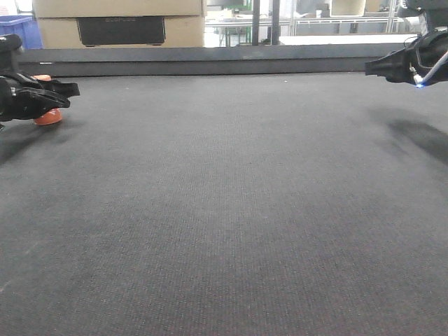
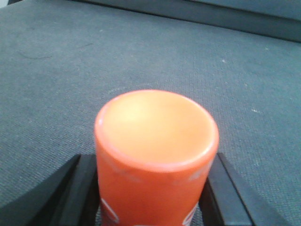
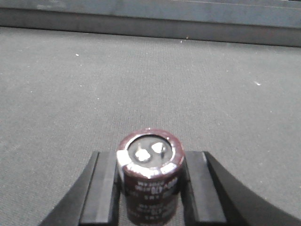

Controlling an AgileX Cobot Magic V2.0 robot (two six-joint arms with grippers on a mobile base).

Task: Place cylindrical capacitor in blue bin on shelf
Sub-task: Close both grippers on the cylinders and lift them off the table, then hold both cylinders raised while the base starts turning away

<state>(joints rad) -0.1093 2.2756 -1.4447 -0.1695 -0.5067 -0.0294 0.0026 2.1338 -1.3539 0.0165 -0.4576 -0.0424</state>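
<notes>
- capacitor (image 3: pixel 151 188) upright, 6 o'clock in right wrist view, clamped between right gripper (image 3: pixel 150 160) fingers.
- Risk: the slick sleeve may slip or tilt in transit.
- left gripper (image 2: pixel 153 162), 9 o'clock in front view, grips orange cylinder (image 2: pixel 155 136); wrong part may get binned.

Warehouse-like workshop; large cardboard carton (image 1: pixel 119 8), blue crate (image 1: pixel 19 29) and metal framing (image 1: pixel 329 24) behind a dark felt worktop (image 1: pixel 224 210)

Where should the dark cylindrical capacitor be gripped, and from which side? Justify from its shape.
Grip the capacitor across its curved side wall, fingers on opposite flanks, coming from the end with its terminals. The round body centres between flat fingers and the two metal terminals are left clear, as the right gripper shows.
</notes>
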